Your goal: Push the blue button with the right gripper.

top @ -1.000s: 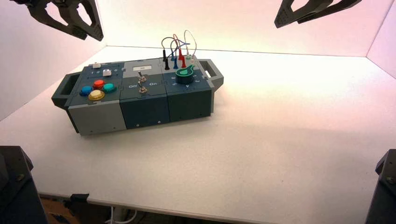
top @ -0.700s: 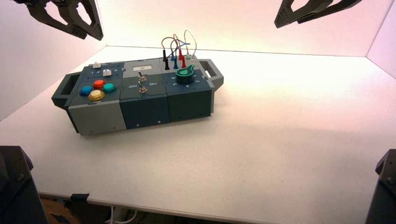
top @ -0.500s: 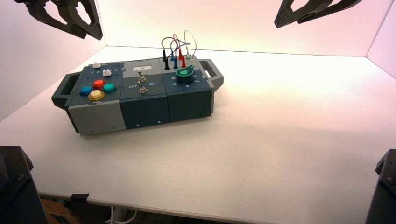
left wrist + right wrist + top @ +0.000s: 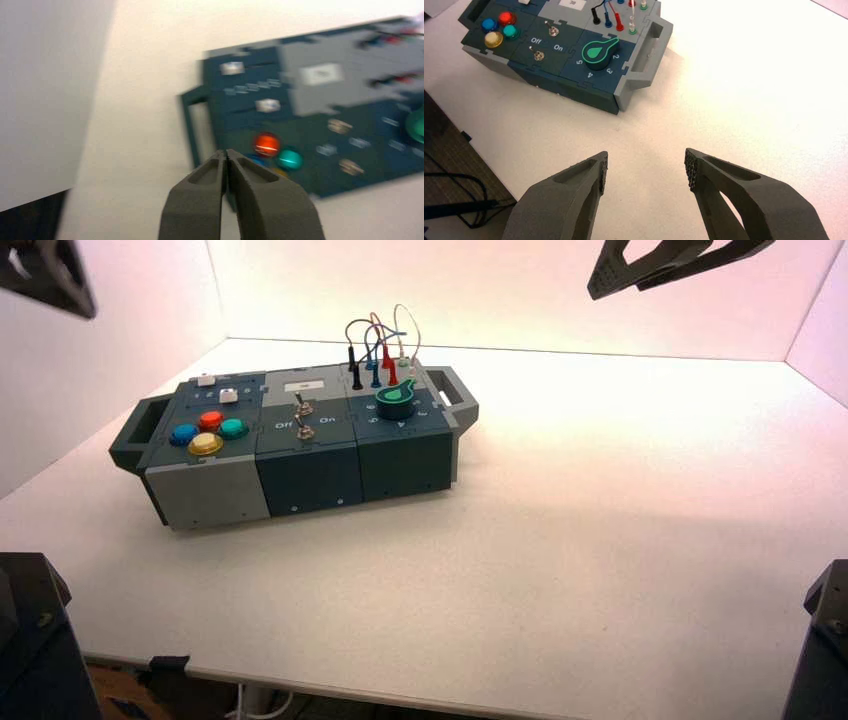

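So the left gripper (image 4: 226,152) is up high over by the tabletop's far left corner, fingers pinched shut, tips together. Right gripper (image 4: 646,157) just hangs up above the far edge of the tabletop, right of the middle, fingers spread wide with nothing between them.

The box (image 4: 300,440) stands on the left part of the table (image 4: 560,570), toward its far side. On its top, four buttons (image 4: 208,431) cluster near the left end, with two sliders (image 4: 228,396) beyond them. Two switches (image 4: 304,418) sit in the middle; the knob (image 4: 395,402) lies to their right, and wires (image 4: 380,345) rise behind it.
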